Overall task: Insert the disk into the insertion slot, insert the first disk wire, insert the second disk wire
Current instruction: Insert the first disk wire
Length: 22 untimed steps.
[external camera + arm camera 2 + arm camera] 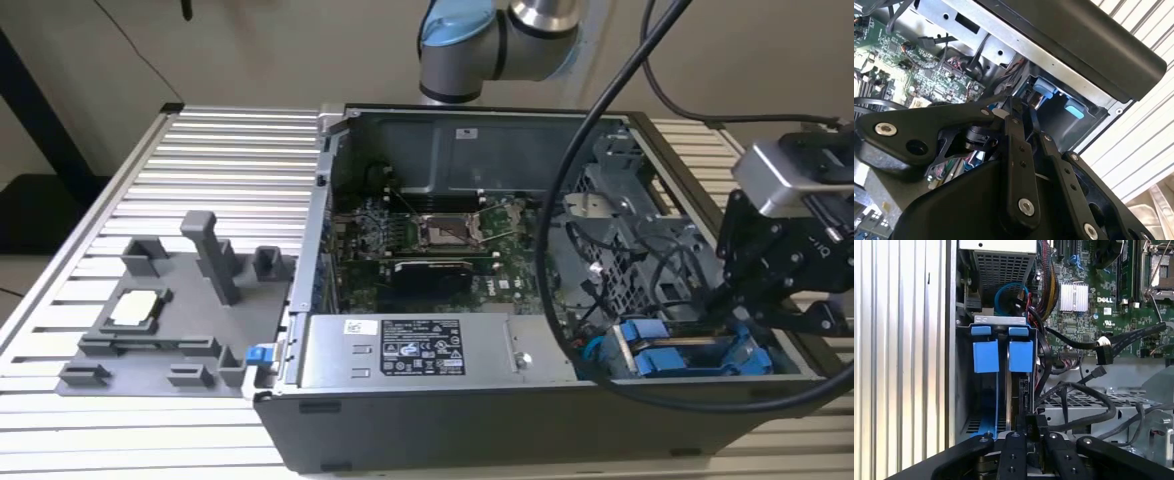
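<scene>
Claw [1032,433] pinched narrow on black connector [1032,420], disk [1019,390] edge-on in insertion slot [999,320], mostly hidden

Ribbed aluminium table [227,140], open computer case [507,420] standing on it, grey fixture plate [200,325] alongside

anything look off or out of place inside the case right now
Nothing broken or spilled. The one odd thing: two black wires hang loose over the grey metal beside the insertion slot, their connector ends seemingly plugged into nothing. The gripper sits at that slot.
</scene>
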{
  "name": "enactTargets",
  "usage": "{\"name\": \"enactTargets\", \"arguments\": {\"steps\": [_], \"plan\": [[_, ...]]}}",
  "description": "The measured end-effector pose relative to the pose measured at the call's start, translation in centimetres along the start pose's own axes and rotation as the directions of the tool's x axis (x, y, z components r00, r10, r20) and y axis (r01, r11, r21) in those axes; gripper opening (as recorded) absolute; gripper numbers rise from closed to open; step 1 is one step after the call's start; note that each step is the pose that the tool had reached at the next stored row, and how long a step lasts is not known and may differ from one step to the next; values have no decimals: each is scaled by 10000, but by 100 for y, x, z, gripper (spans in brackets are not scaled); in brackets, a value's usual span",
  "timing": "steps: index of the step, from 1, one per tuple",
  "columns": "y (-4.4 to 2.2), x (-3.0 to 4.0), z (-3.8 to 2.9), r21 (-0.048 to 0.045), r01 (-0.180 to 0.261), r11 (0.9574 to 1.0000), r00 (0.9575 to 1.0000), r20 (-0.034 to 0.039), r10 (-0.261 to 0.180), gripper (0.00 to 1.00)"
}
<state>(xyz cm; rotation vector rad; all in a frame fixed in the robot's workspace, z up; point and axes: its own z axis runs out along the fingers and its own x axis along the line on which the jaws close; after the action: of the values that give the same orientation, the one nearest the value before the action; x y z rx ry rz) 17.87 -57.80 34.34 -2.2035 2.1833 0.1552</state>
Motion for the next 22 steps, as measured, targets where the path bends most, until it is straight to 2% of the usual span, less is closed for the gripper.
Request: {"name": "enactTargets", "arguments": {"steps": [10,17,22], "plan": [[-10,5,29,-6,-4,10000,10000,11,4,19],[-11,6,45,-6,0,10000,10000,72,0,19],[-13,12,94,-6,-1,10000,10000,62,1,19]]}}
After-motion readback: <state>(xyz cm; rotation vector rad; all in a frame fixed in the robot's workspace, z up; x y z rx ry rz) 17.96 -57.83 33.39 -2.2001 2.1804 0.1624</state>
